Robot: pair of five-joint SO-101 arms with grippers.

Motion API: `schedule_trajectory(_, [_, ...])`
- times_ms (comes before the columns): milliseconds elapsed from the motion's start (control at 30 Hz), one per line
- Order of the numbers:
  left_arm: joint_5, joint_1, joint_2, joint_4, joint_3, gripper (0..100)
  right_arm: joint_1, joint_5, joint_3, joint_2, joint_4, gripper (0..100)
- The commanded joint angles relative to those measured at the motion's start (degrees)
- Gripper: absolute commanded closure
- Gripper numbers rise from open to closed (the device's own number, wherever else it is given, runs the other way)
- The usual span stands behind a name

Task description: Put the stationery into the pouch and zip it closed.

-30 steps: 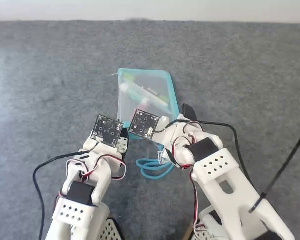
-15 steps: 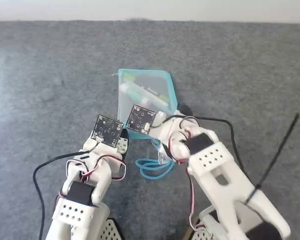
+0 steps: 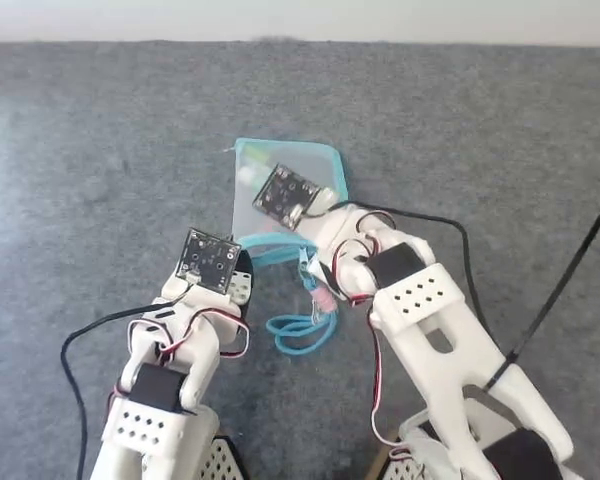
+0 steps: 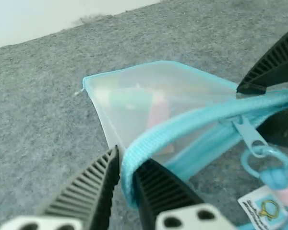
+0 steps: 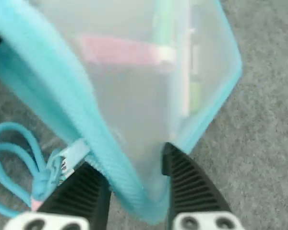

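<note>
The translucent pouch (image 3: 246, 214) with a light-blue zip edge lies between the two arms, and pink and green stationery (image 5: 120, 50) shows through its wall. My left gripper (image 4: 126, 160) is shut on the near end of the zip band, and in the high view the left gripper (image 3: 242, 285) sits at the pouch's near-left corner. My right gripper (image 5: 134, 160) is clamped over the zip edge farther along, beside the zipper pull (image 4: 249, 136). In the left wrist view the right gripper (image 4: 252, 108) straddles that band. The right gripper itself is partly visible just below its camera board (image 3: 285, 195) in the high view.
A light-blue cord loop (image 3: 298, 337) with a small tag (image 4: 261, 206) hangs from the zipper pull onto the grey carpet (image 3: 100, 150), between the arms. Black cables (image 3: 450, 240) trail from the right arm. A pale wall edge (image 3: 300, 20) runs along the far side.
The right arm has slid away from the robot's base along the pouch. The near zip edge has lifted and stretched between the two grippers. The left arm has hardly moved.
</note>
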Motion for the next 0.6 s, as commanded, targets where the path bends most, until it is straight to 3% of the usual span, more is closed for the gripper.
schedule_trajectory(0, [-0.8,1.2,-0.3,0.8,-4.4,95,1.4,-3.2,-6.6,-0.2,0.5,99.0])
schedule_trajectory(167, [5.9,-5.2,-0.4,10.7,-15.9,78,1.8,-3.6,-6.8,-0.2,0.7,99.1])
schedule_trajectory(467, [7.5,-12.2,-0.4,19.4,-25.6,77,1.8,-10.0,-7.7,-0.2,0.2,99.1])
schedule_trajectory(567, [7.1,-10.4,-1.4,21.7,-26.8,77,1.9,-12.0,-9.4,-0.2,0.7,99.1])
